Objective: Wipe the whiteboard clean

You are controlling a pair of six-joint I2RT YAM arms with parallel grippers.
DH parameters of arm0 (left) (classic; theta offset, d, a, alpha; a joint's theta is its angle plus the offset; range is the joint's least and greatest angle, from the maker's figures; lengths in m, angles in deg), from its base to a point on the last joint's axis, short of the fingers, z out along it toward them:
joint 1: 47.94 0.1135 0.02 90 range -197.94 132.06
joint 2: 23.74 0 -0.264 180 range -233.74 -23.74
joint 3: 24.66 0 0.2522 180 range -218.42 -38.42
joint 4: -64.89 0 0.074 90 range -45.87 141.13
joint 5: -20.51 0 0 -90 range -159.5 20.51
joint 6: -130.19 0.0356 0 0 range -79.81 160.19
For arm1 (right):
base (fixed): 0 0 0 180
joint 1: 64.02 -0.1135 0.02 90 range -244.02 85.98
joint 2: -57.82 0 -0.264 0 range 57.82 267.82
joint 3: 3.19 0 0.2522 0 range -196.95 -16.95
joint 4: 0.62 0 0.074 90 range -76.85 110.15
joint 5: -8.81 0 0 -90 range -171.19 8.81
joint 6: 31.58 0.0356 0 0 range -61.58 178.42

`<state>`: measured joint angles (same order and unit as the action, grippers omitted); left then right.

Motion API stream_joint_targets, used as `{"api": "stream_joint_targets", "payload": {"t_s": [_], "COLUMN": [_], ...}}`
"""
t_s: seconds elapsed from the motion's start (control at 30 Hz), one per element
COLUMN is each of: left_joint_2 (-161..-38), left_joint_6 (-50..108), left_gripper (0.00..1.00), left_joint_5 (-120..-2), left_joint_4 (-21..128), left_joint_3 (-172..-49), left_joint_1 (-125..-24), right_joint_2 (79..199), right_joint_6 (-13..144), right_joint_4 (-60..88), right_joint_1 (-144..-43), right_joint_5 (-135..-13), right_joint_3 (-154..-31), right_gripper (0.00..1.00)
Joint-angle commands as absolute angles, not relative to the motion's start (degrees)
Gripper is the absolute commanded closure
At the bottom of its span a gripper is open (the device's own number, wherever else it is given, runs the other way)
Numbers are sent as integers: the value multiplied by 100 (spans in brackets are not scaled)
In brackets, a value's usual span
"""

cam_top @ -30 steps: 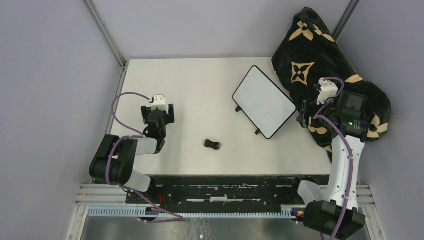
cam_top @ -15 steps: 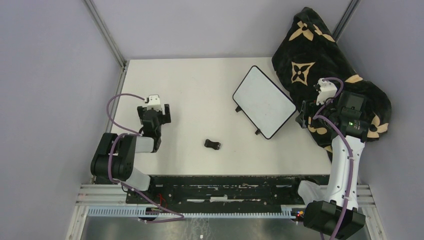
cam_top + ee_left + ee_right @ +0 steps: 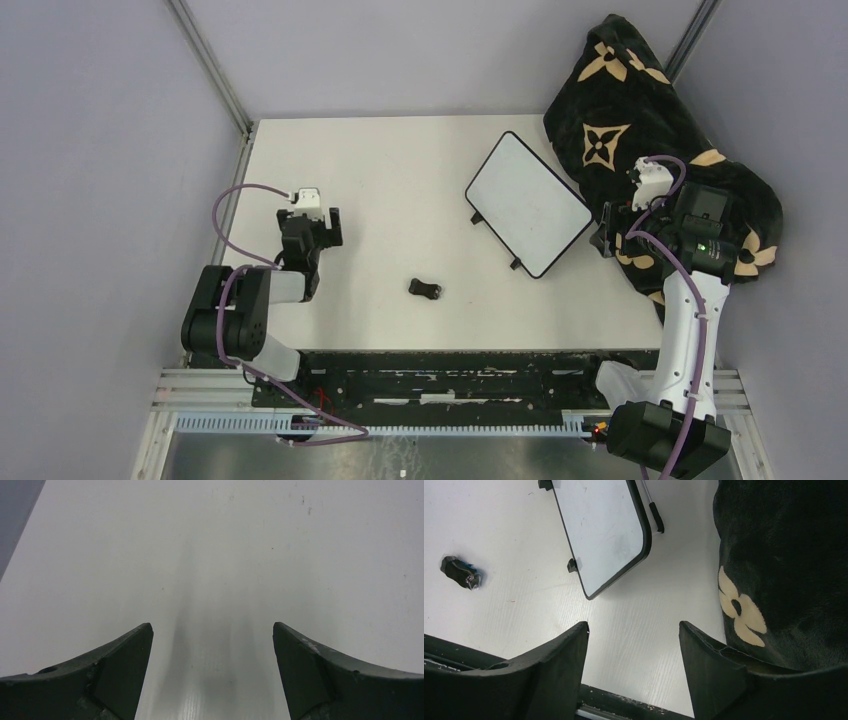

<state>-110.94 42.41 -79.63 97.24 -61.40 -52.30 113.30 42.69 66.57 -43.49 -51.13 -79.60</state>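
Observation:
The whiteboard stands propped at the table's right, tilted, next to the blanket. It has a black frame and two small black feet. Its surface looks almost white, with only faint marks. It also shows in the right wrist view. My right gripper is open and empty just right of the board's near right edge, above bare table. My left gripper is open and empty over bare table at the left, far from the board.
A black blanket with tan flowers is heaped at the right back corner, also seen in the right wrist view. A small black object lies near the front middle, also seen in the right wrist view. The black front rail runs along the near edge.
My left gripper has drawn back a little to the left, still open. The right arm and the whiteboard have not moved.

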Motion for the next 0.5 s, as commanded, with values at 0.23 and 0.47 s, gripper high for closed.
{"api": "stream_joint_targets", "payload": {"t_s": [0.23,0.47], "left_joint_2": [-11182,-11187], "left_joint_6": [4046,4043], "left_gripper": [4,3], "left_joint_5": [-8113,-8080], "left_joint_4": [9749,9750], "left_joint_3": [-6420,-6419], "left_joint_1": [-5223,-5216], "right_joint_2": [11212,11057], "right_joint_6": [4354,4502], "right_joint_4": [6557,6356], "right_joint_1": [-4343,-4345], "right_joint_5": [-4885,-4874], "right_joint_3": [-8063,-7908], "right_gripper": [23,26]}}
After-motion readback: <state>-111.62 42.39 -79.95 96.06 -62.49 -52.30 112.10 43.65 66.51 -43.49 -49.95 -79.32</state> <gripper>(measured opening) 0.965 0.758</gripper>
